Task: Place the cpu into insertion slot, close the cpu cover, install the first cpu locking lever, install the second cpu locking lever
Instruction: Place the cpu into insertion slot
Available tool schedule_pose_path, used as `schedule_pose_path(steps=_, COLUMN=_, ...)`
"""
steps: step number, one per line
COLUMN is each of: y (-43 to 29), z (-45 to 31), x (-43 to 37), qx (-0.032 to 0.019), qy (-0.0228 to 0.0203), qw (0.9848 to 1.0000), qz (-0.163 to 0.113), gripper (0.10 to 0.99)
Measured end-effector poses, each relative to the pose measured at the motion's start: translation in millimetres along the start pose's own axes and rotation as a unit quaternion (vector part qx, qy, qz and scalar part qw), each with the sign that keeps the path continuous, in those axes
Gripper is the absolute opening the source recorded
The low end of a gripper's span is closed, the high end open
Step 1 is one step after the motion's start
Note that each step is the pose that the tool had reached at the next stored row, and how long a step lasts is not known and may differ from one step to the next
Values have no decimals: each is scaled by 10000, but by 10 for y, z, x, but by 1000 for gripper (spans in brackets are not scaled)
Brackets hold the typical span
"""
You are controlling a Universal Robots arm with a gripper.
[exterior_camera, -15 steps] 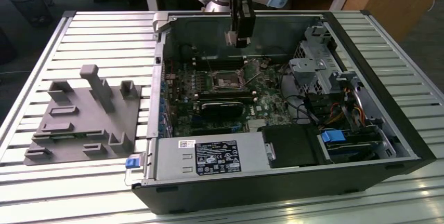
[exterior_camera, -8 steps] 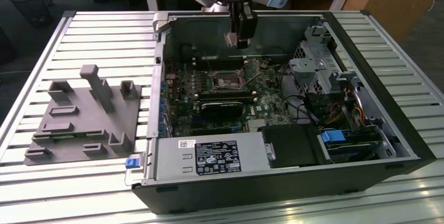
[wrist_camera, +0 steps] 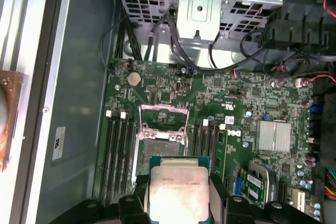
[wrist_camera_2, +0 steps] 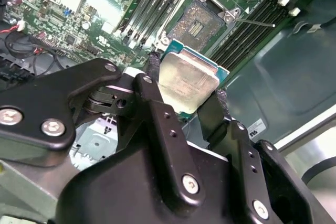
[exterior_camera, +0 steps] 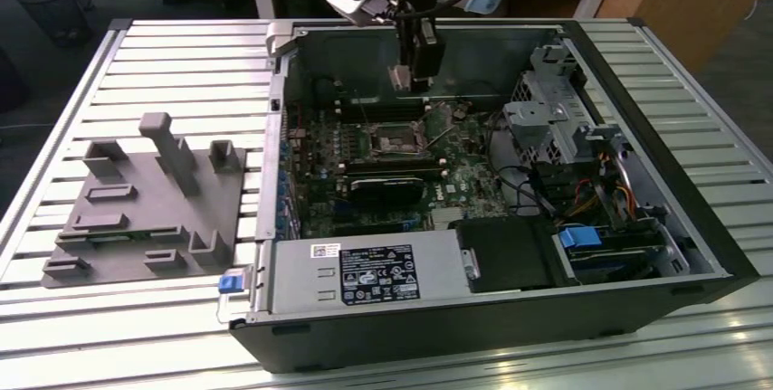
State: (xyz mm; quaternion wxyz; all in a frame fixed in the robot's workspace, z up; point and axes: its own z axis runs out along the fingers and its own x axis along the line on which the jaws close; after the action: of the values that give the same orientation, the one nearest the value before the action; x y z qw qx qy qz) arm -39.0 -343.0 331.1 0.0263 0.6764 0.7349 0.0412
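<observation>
My gripper (exterior_camera: 408, 71) hangs inside the open computer case, above the far part of the green motherboard (exterior_camera: 453, 173), and is shut on the cpu (exterior_camera: 400, 79). In both wrist views the cpu (wrist_camera_2: 189, 77) (wrist_camera: 177, 184) shows its dull silver face, pinched at two opposite edges by the black fingers (wrist_camera_2: 152, 74). The insertion slot (wrist_camera: 159, 144) (wrist_camera_2: 202, 20) (exterior_camera: 396, 142) lies open and empty just past the chip. Beyond the slot, the cpu cover (wrist_camera: 163, 115) stands swung up. A thin lever (wrist_camera_2: 255, 23) sticks out beside the socket.
The case (exterior_camera: 676, 227) walls ring the board. A black cooler block (exterior_camera: 386, 193) sits close to the socket, the power supply (exterior_camera: 362, 272) lies at the front, and a drive cage (exterior_camera: 556, 109) with cables at the exterior view's right. A grey fixture (exterior_camera: 145, 200) rests on the slatted table (exterior_camera: 181, 55).
</observation>
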Motion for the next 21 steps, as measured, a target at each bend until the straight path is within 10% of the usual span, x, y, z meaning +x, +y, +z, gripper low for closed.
schedule_pose_path(steps=21, y=-31, z=347, x=58, qx=-3, qy=-15, qw=9998, qz=175, gripper=541)
